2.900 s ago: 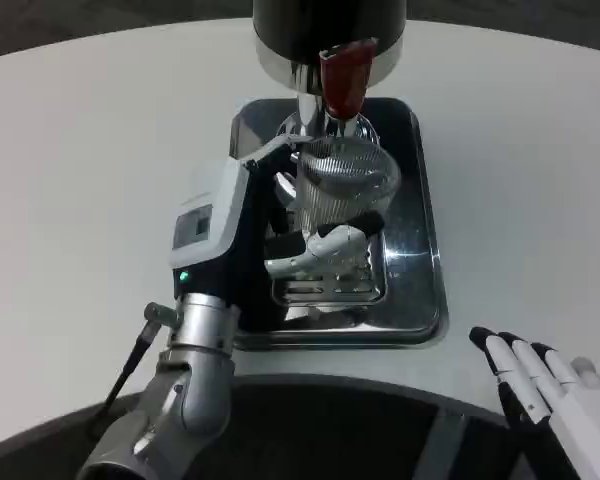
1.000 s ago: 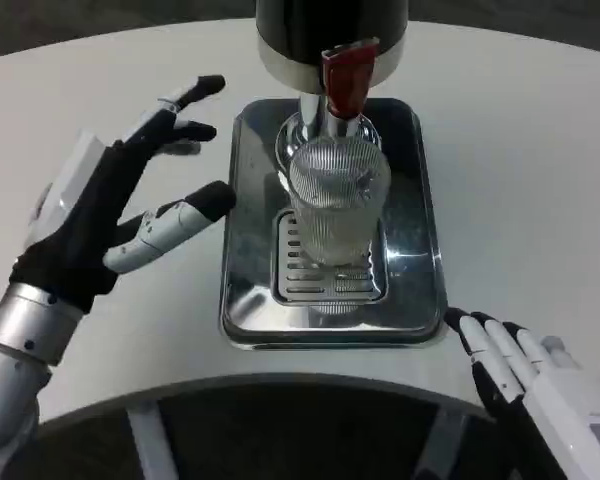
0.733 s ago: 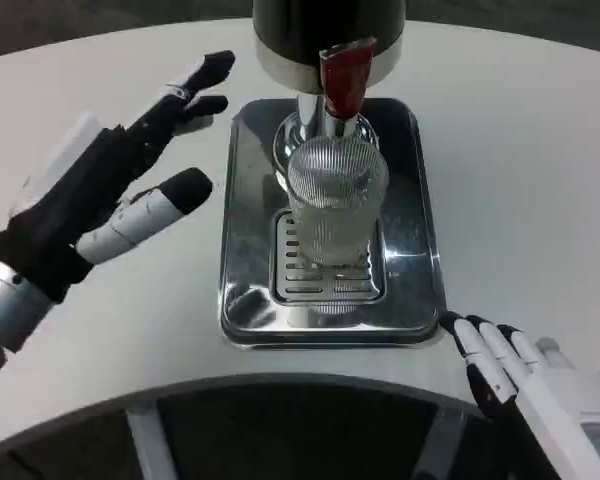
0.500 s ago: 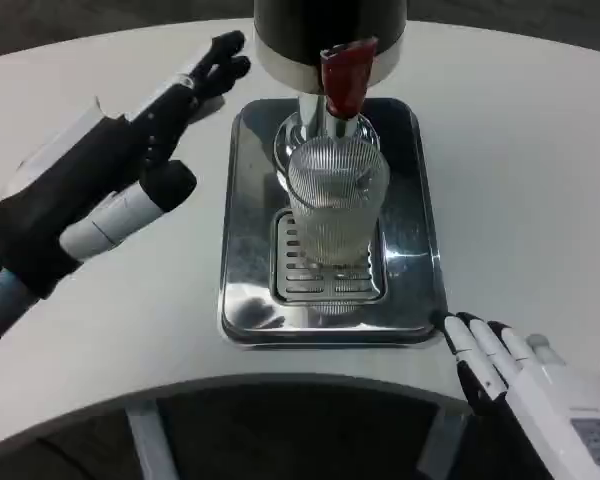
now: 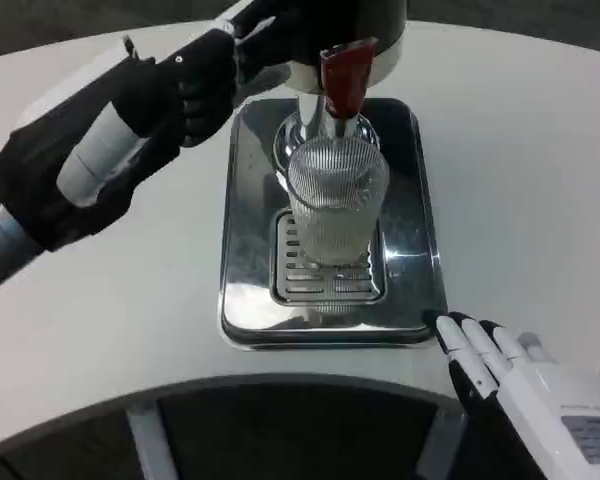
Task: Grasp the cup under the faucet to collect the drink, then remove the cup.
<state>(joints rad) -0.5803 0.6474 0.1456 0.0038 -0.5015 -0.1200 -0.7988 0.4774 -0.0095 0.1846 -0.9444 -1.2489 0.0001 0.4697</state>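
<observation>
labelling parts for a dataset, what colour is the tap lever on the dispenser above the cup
Red: the lever hangs just above the ribbed clear cup, seen best in the head view.

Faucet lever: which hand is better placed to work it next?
Left. The left hand is raised beside the dispenser, fingers reaching toward the red lever above the cup. The right hand sits low at the tray's near corner.

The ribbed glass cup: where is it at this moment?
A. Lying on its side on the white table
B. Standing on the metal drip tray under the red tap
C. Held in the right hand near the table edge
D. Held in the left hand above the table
B: the cup stands upright on the drip tray beneath the red tap, with neither hand on it.
</observation>
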